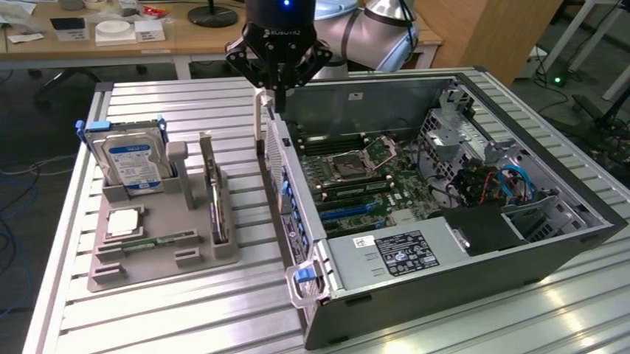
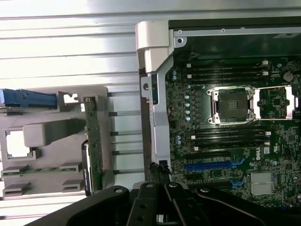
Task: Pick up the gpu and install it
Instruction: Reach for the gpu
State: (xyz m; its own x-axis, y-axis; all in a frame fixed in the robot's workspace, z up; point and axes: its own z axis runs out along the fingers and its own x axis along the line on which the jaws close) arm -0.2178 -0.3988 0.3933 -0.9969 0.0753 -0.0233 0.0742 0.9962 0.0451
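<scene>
Over the side wall of the computer case [image 1: 473, 273], the hand [image 1: 279, 94] is shut tight and empty, and the gpu [image 1: 211, 188] stands on edge in the grey holder [image 1: 162, 254] toward the exterior view's left, running along that wall.

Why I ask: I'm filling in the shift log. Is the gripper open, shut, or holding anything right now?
Gripper: jaws closed, holding nothing; the gpu stands on edge in the grey holder.
</scene>
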